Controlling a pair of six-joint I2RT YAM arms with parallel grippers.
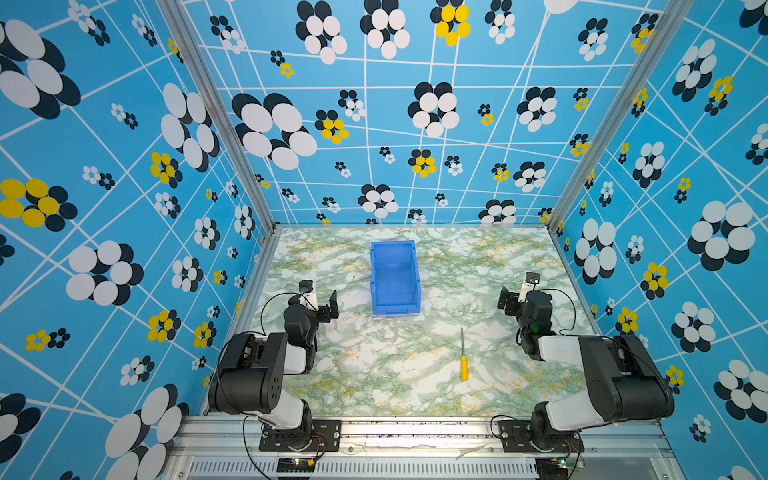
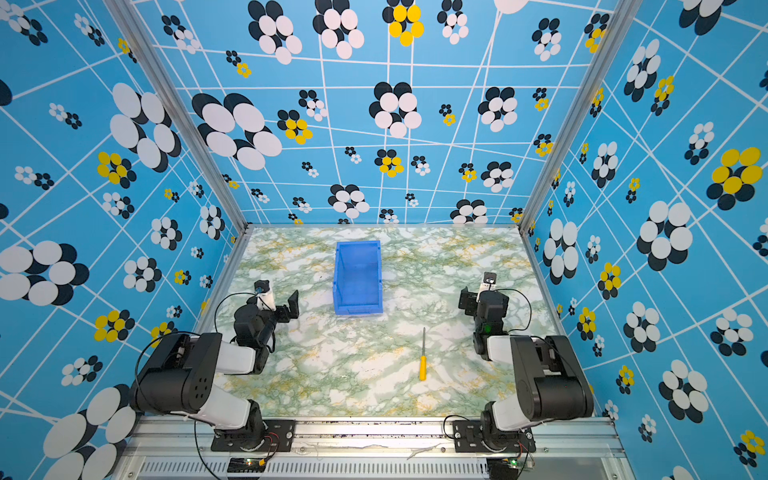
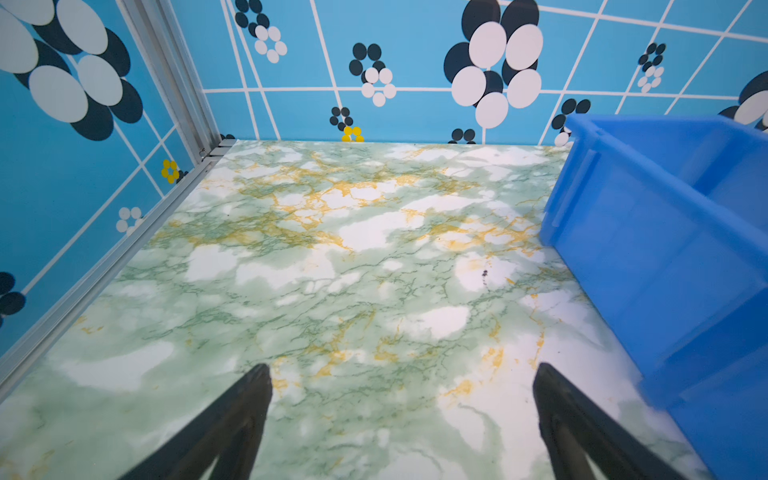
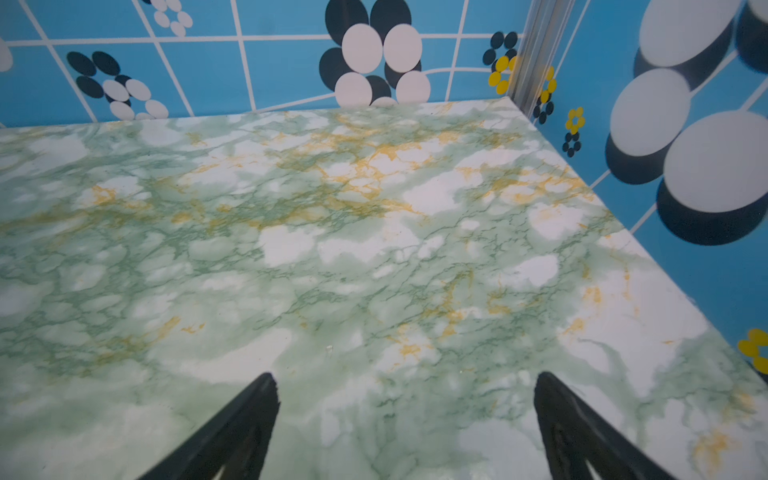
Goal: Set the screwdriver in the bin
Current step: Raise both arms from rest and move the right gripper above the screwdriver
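One screwdriver [image 1: 464, 357] flat on table [image 1: 374, 374], short of bin [image 1: 395, 278] | shaft toward bin, handle toward me | nearer my right gripper [image 4: 404, 374], jaws spread, empty | lies inward and, seemingly, behind it.

— What's the table [image 1: 374, 386] like?
— Marble pattern, green and white with yellow veins. In both top views a blue bin [image 1: 397, 309] stands upright on it.
— Anything else on it?
— A screwdriver [image 1: 464, 358], lying flat, well apart from the bin, out beyond its low lip and off to the right. The yellow handle points away from the bin, and the thin shaft points back toward it.
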